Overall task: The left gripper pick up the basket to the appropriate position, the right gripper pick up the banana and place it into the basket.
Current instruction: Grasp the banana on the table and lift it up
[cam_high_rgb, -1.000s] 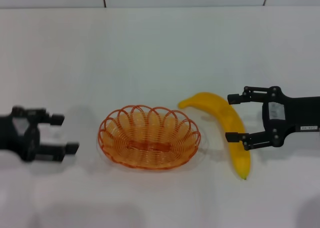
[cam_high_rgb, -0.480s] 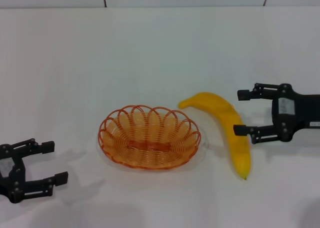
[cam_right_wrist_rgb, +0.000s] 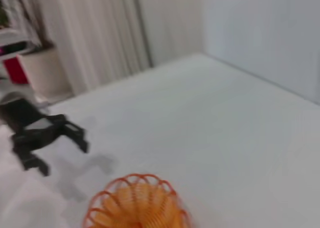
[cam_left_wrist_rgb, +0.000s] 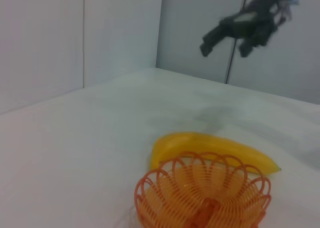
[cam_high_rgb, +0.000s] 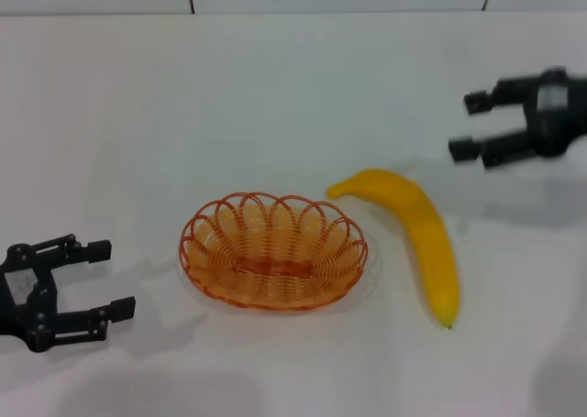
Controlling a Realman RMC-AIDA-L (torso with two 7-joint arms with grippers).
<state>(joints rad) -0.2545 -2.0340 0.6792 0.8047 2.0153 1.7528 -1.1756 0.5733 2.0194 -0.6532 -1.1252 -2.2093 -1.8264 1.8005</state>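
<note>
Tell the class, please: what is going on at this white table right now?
Nothing is held. The shallow orange wire basket sits empty on the white table, with the long yellow banana lying beside it. The black left gripper hangs open, off to the basket's left. The black right gripper is open, raised beyond the banana.

Right gripper [cam_high_rgb: 475, 124] motion-blurred; basket [cam_right_wrist_rgb: 137, 205] cut by right wrist view's edge; banana [cam_left_wrist_rgb: 212, 145] partly hidden behind basket.

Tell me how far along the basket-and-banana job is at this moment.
Nothing looks done. The banana lies on the table beside the basket, not in it. Nothing is in hand: the left gripper is open and empty left of the basket, and the right gripper is open, raised away from the banana. Both pickups remain.
</note>
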